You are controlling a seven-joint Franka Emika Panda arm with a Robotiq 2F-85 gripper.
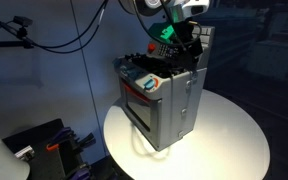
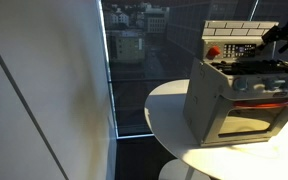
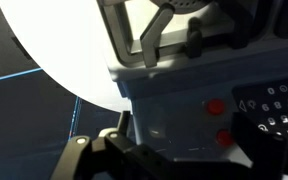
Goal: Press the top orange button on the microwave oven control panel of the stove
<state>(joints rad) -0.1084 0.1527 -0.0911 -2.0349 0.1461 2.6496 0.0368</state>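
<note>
A grey toy stove (image 1: 164, 100) stands on a round white table (image 1: 234, 140); it also shows in the other exterior view (image 2: 234, 95). Its raised back panel (image 2: 229, 40) carries a red-orange button (image 2: 213, 52). In the wrist view the panel (image 3: 174, 115) shows two orange-red buttons, one higher (image 3: 216, 106) and one lower (image 3: 224, 137), beside a dark keypad (image 3: 274, 105). My gripper (image 1: 181, 45) hovers at the stove's back panel, also seen at the frame edge (image 2: 282, 32). In the wrist view its dark fingers (image 3: 184, 145) stand apart with the panel between them, close to the lower button, holding nothing.
The stove's oven door with an orange strip (image 1: 142, 100) faces the table's front. Dark equipment and cables (image 1: 44, 145) are beside the table. A window with a city view (image 2: 134, 60) is behind the table (image 2: 174, 120).
</note>
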